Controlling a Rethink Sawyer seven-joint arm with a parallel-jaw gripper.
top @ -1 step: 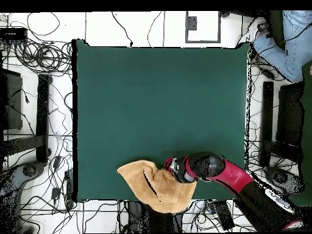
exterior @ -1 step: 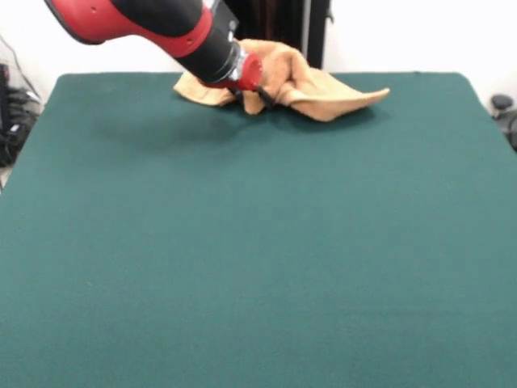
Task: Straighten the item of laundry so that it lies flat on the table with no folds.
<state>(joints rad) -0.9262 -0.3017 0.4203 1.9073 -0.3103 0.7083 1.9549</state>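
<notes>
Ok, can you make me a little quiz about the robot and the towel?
1. True or false: the towel already lies flat with no folds.
2. Where on the table is the towel? A) in the middle; B) at the edge on the robot's side; C) at the corner beside the person's leg.
3. Short answer: what is the gripper right up against?

Key: 1 false, it is bunched up with raised folds. 2 B. 3 the towel.
</notes>
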